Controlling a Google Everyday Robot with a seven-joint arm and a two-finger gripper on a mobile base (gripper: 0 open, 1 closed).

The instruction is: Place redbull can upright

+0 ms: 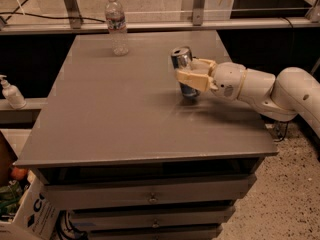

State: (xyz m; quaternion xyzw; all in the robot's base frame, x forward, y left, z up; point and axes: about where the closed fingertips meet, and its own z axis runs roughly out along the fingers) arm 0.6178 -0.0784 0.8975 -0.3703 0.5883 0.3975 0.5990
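We see the arm [260, 91] reaching in from the right edge of the frame, low over the surface [110, 114]. Its smooth white rounded segments run almost level toward the centre, with a thick elbow at far right and a narrower wrist. The end effector [189, 76] sits right of centre in the upper half of the frame. Its pale tan, blocky fingers [192, 80] are clamped on the redbull can [181, 59], one on either side of the can's middle.

The redbull can is a slim metal cylinder with a shiny silver top and a darker blue lower body. It stands nearly upright, its top leaning slightly toward the left of the frame. Its base is at the surface or just above it, and we cannot tell whether it touches. A soft shadow lies under it.

The surface is a flat, matte grey top with squared edges, and grey drawers [150, 196] with small knobs sit beneath it. Toward the upper left of the surface, well apart from the can, a clear ribbed plastic water bottle [116, 26] with a white cap and a paper label stands upright. At the left edge of the frame a small white pump bottle [11, 91] rests on a lower ledge. A cardboard box [35, 211] sits in the lower left corner, and speckled floor [290, 194] fills the lower right.
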